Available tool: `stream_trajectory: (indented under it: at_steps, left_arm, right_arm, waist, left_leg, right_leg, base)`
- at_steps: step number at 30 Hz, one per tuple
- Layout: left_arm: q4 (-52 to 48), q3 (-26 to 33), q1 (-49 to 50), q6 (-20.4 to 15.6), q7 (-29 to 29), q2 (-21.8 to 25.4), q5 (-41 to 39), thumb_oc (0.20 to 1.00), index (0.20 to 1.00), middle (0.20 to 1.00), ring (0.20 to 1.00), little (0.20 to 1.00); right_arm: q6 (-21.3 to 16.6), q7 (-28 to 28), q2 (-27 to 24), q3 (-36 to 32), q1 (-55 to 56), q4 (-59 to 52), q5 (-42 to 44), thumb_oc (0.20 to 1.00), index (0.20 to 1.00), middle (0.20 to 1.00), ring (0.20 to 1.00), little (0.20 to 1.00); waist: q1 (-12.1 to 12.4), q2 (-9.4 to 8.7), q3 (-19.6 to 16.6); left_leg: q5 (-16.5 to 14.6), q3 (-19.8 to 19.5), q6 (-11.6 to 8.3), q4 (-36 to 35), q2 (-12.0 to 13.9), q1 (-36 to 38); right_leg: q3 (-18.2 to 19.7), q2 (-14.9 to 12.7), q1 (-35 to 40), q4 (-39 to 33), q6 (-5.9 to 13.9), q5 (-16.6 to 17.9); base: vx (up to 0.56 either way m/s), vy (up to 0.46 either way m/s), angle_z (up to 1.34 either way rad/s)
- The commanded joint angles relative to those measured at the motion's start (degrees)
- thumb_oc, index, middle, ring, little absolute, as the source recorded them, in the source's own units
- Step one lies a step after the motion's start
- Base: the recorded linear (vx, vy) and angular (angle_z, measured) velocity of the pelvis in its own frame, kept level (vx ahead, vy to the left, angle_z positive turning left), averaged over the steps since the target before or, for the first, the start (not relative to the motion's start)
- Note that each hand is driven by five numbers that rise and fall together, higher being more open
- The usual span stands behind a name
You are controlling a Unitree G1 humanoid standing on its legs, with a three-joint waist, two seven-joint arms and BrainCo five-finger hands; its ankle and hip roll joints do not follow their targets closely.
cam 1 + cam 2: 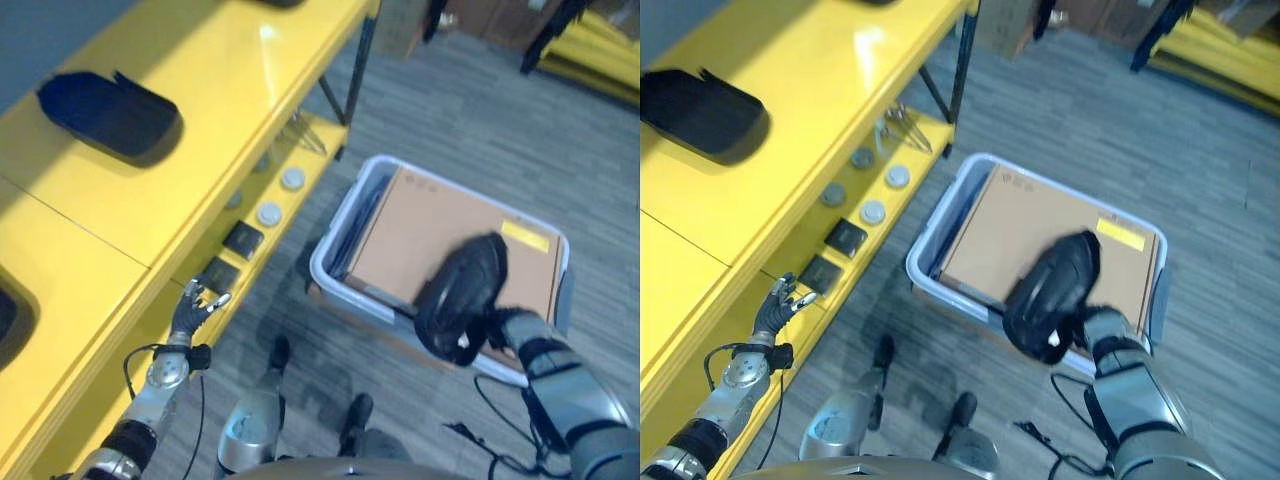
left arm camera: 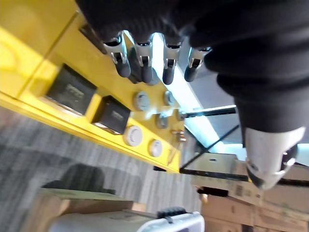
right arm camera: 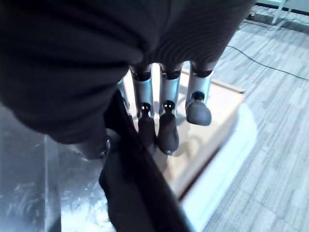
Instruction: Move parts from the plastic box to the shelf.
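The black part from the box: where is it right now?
In the head views the black part is in the right hand, fingers curled round its edge, held over the near edge of the plastic box and its cardboard box.

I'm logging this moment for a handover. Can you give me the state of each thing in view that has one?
Left hand: open, fingers relaxed, beside the lower shelf, holding nothing.
Right hand: fingers curled round a black part, lifted above the box.
Box: on the floor, a brown cardboard box lying flat in it.
Black tray: resting on the top shelf.
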Motion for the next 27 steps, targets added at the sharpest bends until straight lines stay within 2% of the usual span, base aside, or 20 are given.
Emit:
stream_trajectory:
  at_steps: [1, 2, 3, 5, 6, 7, 11, 14, 16, 17, 23, 27]
  left_arm:
    - [-2.63, -2.39, -3.73, 0.28, -2.37, 0.5, -0.65, 1.0, 1.0, 1.0, 1.0, 1.0]
    - [-5.76, -2.57, -3.71, 1.47, -3.62, 1.2, -2.22, 1.0, 1.0, 1.0, 1.0, 1.0]
    - [-8.02, -2.61, -3.83, 2.65, -4.11, 1.49, -2.83, 1.0, 1.0, 1.0, 1.0, 1.0]
    - [-10.37, -2.67, -3.98, 3.75, -4.94, 1.83, -3.4, 1.0, 1.0, 1.0, 1.0, 1.0]
    - [-13.37, -2.8, -4.53, 5.47, -6.0, 1.79, -3.56, 1.0, 1.0, 1.0, 1.0, 1.0]
    - [-14.02, -2.92, -4.75, 5.59, -6.46, 1.74, -3.49, 1.0, 1.0, 1.0, 1.0, 1.0]
    - [-17.72, -3.42, -6.74, 10.11, -7.41, 1.65, -4.78, 1.0, 1.0, 1.0, 1.0, 1.0]
    - [-19.18, -4.81, -8.83, 13.9, -9.79, 1.0, -6.64, 1.0, 1.0, 1.0, 1.0, 1.0]
    - [-19.85, -7.09, -12.25, 19.23, -11.56, -0.33, -8.53, 1.0, 1.0, 1.0, 1.0, 1.0]
    - [-19.88, -7.99, -13.48, 20.63, -11.81, -0.76, -8.8, 1.0, 1.0, 1.0, 1.0, 1.0]
    - [-19.24, -10.44, -19.0, 22.66, -12.62, -3.18, -6.94, 1.0, 1.0, 1.0, 1.0, 1.0]
    - [-18.36, -12.02, -23.4, 24.35, -11.37, -5.62, -8.99, 1.0, 1.0, 1.0, 1.0, 1.0]
  right_arm:
    - [-9.01, -8.68, -2.71, 2.26, -1.11, -1.64, 1.04, 0.2, 0.2, 0.2, 0.2, 0.2]
    - [-12.92, -13.04, -2.99, 1.64, 0.0, -4.28, -0.61, 0.2, 0.2, 0.2, 0.2, 0.2]
    - [-14.21, -15.29, -3.32, 1.34, 0.72, -6.71, -1.69, 0.2, 0.2, 0.2, 0.2, 0.2]
    - [-15.29, -17.77, -3.91, 1.18, 1.75, -10.5, -3.4, 0.2, 0.2, 0.2, 0.2, 0.2]
    - [-14.4, -21.35, -5.27, 1.19, 3.14, -17.97, -6.35, 0.2, 0.2, 0.2, 0.2, 0.2]
    - [-15.13, -22.73, -5.59, 1.12, 3.48, -19.54, -7.83, 0.2, 0.2, 0.2, 0.2, 0.2]
    - [-14.24, -24.48, -8.29, -0.85, 5.23, -30.74, -14.09, 0.2, 0.2, 0.2, 0.2, 0.2]
    - [-15.24, -25.78, -10.24, -1.69, 5.0, -38.59, -20.08, 0.2, 0.2, 0.2, 0.2, 0.2]
    - [-15.96, -26.02, -12.27, -0.88, 2.71, -45.1, -25.59, 0.2, 0.2, 0.2, 0.2, 0.2]
    - [-16.1, -25.66, -13.18, -0.28, 1.59, -47.28, -27.13, 0.2, 0.2, 0.2, 0.2, 0.2]
    - [-17.7, -24.59, -15.3, 2.17, -2.69, -52.08, -29.96, 0.2, 0.2, 0.2, 0.2, 0.2]
    - [-18.88, -24.38, -15.12, 4.77, -6.9, -53.31, -30.89, 0.2, 0.2, 0.2, 0.2, 0.2]
  waist:
    - [0.47, 1.12, -0.35]
    - [0.0, 0.91, -1.64]
    - [-0.43, 0.77, -2.42]
    - [-1.04, 0.6, -3.28]
    - [-2.14, 0.31, -4.65]
    - [-2.4, 0.28, -4.82]
    - [-4.45, -0.24, -6.16]
    - [-6.0, -0.61, -6.95]
    - [-7.4, -0.97, -7.78]
    - [-7.88, -1.14, -8.03]
    - [-9.35, -1.63, -8.87]
    - [-10.17, -1.92, -9.38]
  left_leg:
    - [-10.16, 2.43, -3.48, -0.09, 3.69, 5.56]
    - [-10.38, 2.86, -3.71, -0.09, 4.05, 6.46]
    - [-10.46, 3.17, -3.78, -0.09, 4.21, 6.93]
    - [-10.53, 3.56, -3.8, -0.09, 4.36, 7.48]
    - [-10.62, 4.2, -3.71, -0.09, 4.53, 8.26]
    - [-10.88, 4.42, -3.73, -0.09, 4.62, 8.77]
    - [-11.51, 5.85, -3.33, -0.09, 4.81, 10.48]
    - [-12.17, 6.85, -3.04, -0.09, 5.02, 11.73]
    - [-12.64, 7.57, -2.81, -0.09, 5.1, 12.65]
    - [-12.76, 7.8, -2.74, -0.09, 5.09, 12.89]
    - [-13.12, 8.62, -2.54, -0.09, 5.14, 13.75]
    - [-13.48, 9.09, -2.49, -0.09, 5.22, 14.35]
  right_leg:
    - [-1.48, -1.48, -3.07, 0.24, -1.15, -2.07]
    - [-1.34, -1.28, -2.13, 0.24, -1.2, -2.41]
    - [-1.19, -1.22, -1.73, 0.24, -1.2, -2.48]
    - [-0.88, -1.13, -1.28, 0.24, -1.22, -2.55]
    - [-0.35, -1.04, -0.72, 0.24, -1.32, -2.58]
    - [-0.11, -0.93, -0.31, 0.24, -1.37, -2.76]
    - [1.08, -0.65, 0.91, 0.24, -1.46, -3.13]
    - [2.19, -0.29, 1.72, 0.24, -1.47, -3.57]
    - [3.2, -0.03, 2.3, 0.24, -1.29, -3.93]
    - [3.47, 0.05, 2.41, 0.24, -1.18, -3.97]
    - [4.49, 0.19, 2.82, 0.24, -0.9, -4.2]
    - [5.12, 0.27, 3.03, 0.24, -0.66, -4.38]
  base:
    - [0.02, -0.084, 0.03]
    - [0.03, -0.073, 0.0]
    - [0.02, -0.051, -0.03]
    - [0.01, -0.005, -0.04]
    - [0.04, -0.012, -0.09]
    - [0.02, -0.005, -0.08]
    - [0.01, 0.005, -0.1]
    - [-0.01, 0.018, -0.23]
    - [-0.02, 0.027, -0.2]
    - [-0.01, 0.019, -0.21]
    - [-0.01, 0.02, -0.12]
    - [0.0, 0.02, -0.1]
